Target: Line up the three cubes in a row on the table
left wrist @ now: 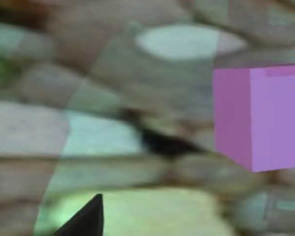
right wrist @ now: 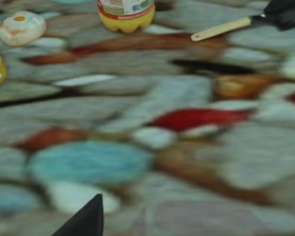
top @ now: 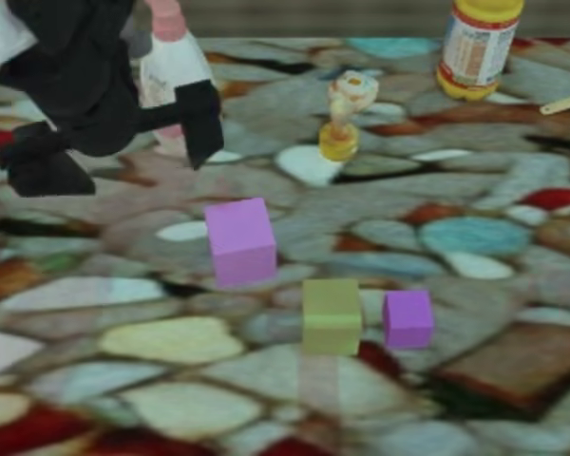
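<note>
Three cubes rest on the cobblestone table (top: 171, 399). The large light-purple cube (top: 239, 240) stands left of centre. The olive-green cube (top: 331, 316) and the small deeper-purple cube (top: 407, 318) sit close side by side, nearer the front and to its right. My left gripper (top: 123, 157) hovers open at the back left, apart from the big cube and holding nothing. In the left wrist view that cube (left wrist: 260, 118) lies off to one side, beyond one dark fingertip (left wrist: 91, 219). The right arm is outside the top view. Its wrist view shows one fingertip (right wrist: 88, 219) over bare table, with no cube.
A yellow-capped bottle (top: 475, 47) stands at the back right, with a wooden-handled tool (top: 565, 103) beside it. A small yellow-and-white object (top: 342, 114) sits at back centre. A white bottle with a pink top (top: 176, 66) stands under my left arm.
</note>
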Robot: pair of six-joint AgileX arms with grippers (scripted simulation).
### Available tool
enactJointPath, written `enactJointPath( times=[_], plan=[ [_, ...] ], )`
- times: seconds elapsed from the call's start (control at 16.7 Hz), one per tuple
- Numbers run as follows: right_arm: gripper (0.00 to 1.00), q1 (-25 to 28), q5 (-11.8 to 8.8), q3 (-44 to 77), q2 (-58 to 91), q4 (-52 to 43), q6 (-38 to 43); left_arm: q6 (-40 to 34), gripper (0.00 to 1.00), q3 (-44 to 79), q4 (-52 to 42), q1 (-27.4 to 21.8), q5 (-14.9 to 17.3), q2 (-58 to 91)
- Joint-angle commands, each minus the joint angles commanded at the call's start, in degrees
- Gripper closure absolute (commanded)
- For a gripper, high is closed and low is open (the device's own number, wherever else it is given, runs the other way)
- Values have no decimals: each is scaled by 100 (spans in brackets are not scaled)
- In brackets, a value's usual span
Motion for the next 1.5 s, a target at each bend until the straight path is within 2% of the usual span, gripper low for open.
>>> enactJointPath(
  times=[0.3,0.48,0.6,1.02,1.5],
  plan=[
    [0,-641,-447,-1594,-1717,1391,-547,-722,0,2049,-1187,-498,-11,2244],
    [0,-867,-687,-2107,-2375,1990,-685,-984,0,2793,-1537,-660,-30,2994],
    [0,-931,-773,-2253,-2610,2178,-710,-1070,0,3027,-1637,-711,-39,3225],
    [0,-939,-786,-2272,-2644,2204,-711,-1071,0,2973,-1551,-698,-39,3286],
    [0,-939,-786,-2272,-2644,2204,-711,-1067,0,1778,76,-707,-36,3690]
  ],
)
